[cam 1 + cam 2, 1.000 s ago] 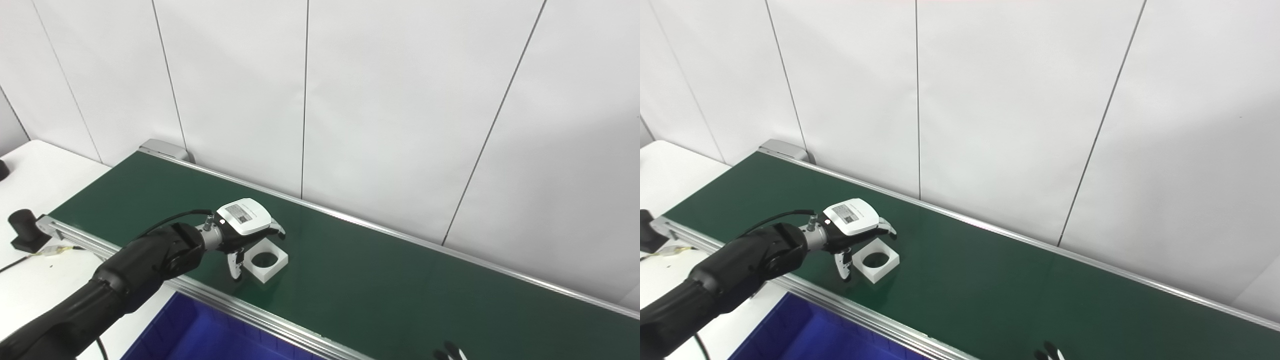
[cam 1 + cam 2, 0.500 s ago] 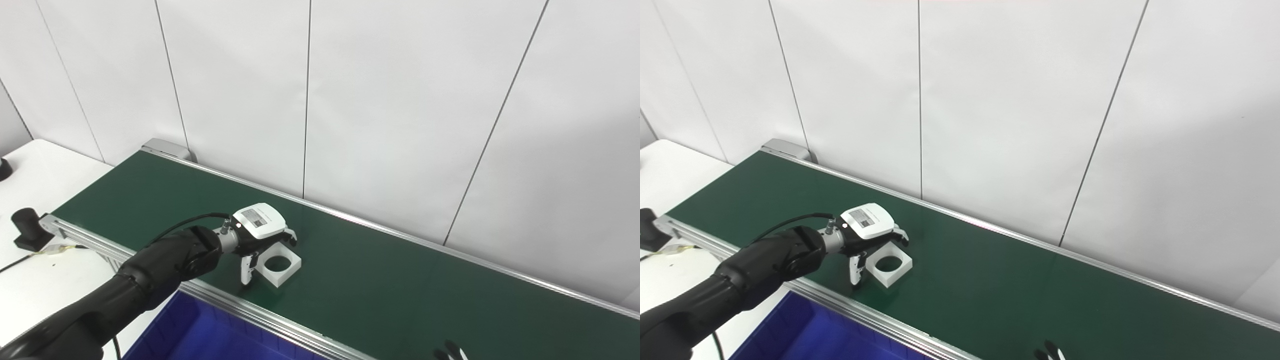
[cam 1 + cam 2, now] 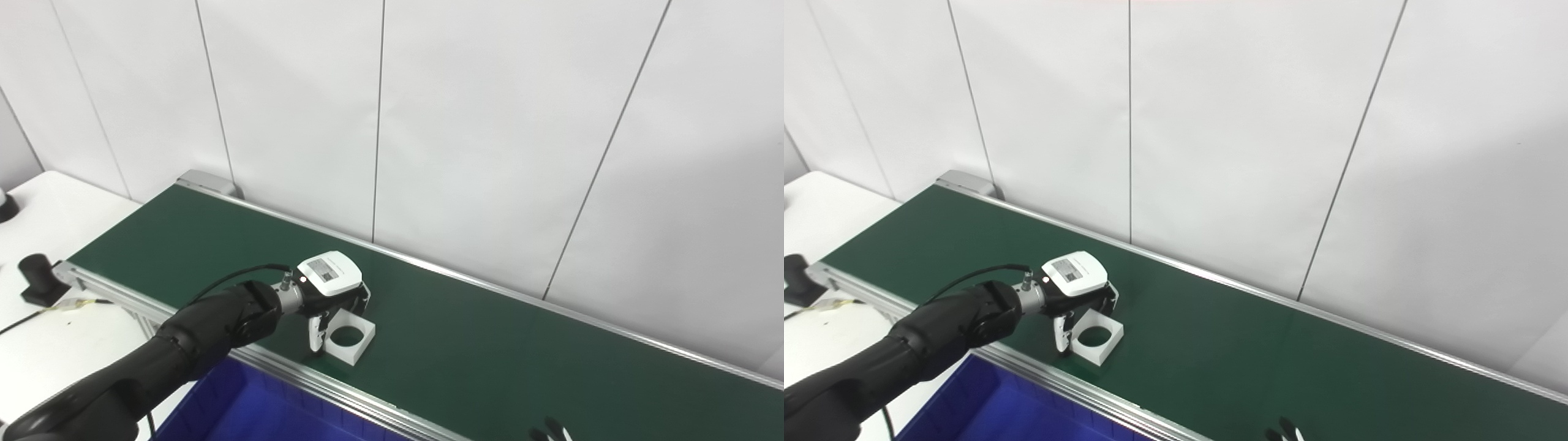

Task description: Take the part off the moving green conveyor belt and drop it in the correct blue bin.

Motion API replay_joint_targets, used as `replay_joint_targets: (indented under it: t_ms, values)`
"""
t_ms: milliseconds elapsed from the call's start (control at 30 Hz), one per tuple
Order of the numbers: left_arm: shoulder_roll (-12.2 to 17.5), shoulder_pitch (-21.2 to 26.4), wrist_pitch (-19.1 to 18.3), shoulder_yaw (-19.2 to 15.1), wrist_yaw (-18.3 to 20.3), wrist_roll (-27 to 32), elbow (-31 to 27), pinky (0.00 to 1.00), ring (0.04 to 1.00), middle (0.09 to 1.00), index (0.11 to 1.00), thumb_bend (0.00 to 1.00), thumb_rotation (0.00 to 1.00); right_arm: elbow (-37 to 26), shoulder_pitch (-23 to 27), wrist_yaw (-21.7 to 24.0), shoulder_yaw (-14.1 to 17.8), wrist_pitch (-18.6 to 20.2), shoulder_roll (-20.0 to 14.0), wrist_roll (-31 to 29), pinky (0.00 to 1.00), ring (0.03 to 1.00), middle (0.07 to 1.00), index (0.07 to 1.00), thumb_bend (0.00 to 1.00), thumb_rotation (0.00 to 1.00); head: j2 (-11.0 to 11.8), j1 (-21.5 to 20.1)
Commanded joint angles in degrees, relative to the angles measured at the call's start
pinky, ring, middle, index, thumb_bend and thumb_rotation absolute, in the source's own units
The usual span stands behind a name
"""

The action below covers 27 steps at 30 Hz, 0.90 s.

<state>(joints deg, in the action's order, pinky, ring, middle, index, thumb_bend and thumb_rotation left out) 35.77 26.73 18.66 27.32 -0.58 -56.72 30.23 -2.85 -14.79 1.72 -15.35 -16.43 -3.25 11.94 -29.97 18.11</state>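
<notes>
A white square part with a round hole (image 3: 361, 347) lies flat on the green conveyor belt (image 3: 490, 355), near its front rail. My left hand (image 3: 331, 288) is over the part's left side. Its thumb presses the part's near left edge and its fingers curl down onto the far edge, so it is shut on the part. The same grasp shows in the right eye view (image 3: 1077, 282). Of my right hand (image 3: 550, 430) only dark fingertips show at the bottom edge. A blue bin (image 3: 257, 410) sits below the front rail, just under my left forearm.
A white table (image 3: 55, 343) stands left of the belt with a small black object (image 3: 37, 278) and a cable on it. A white panelled wall (image 3: 490, 153) runs close behind the belt's far rail.
My left hand and the part have moved right along the belt. The fingers have drawn in from spread to closed against the part, which has turned slightly. The view shifted a little.
</notes>
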Motion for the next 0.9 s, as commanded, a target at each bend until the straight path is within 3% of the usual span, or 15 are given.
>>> replay_joint_targets:
  t_ms: [0,167,333,533,867]
  values:
    - [1.1,-0.7,-1.9,0.1,1.3,0.0,-1.3,0.62,0.531,0.475,0.505,0.52,0.00,-2.4,0.4,0.2,0.2,-2.6,0.3,-0.6,0.75,0.845,0.869,0.947,0.50,0.42,-0.2,0.0]
    - [1.5,-1.5,-2.0,-0.6,2.3,0.8,-4.2,0.64,0.551,0.482,0.500,0.52,0.00,-2.6,0.4,0.3,0.3,-2.6,0.2,-0.8,0.74,0.841,0.867,0.944,0.50,0.42,-0.4,-0.2]
    - [2.1,-3.0,-2.7,-2.1,3.1,2.0,-9.1,0.54,0.505,0.459,0.512,0.52,0.00,-3.1,0.3,0.6,0.3,-2.1,0.1,-1.3,0.74,0.840,0.867,0.943,0.50,0.42,-0.6,-0.3]
    - [2.8,-6.4,-3.0,-6.4,4.7,5.2,-18.2,0.45,0.451,0.428,0.511,0.52,0.00,-4.2,0.0,0.7,0.3,-1.5,-0.2,-1.1,0.74,0.836,0.864,0.941,0.50,0.38,-1.5,-1.2]
    - [3.0,-11.6,-6.5,-13.9,11.9,10.0,-34.1,0.47,0.457,0.439,0.509,0.52,0.00,-5.8,-0.6,0.9,0.4,-0.5,-0.6,-1.5,0.73,0.830,0.856,0.930,0.51,0.34,-2.4,-1.7]
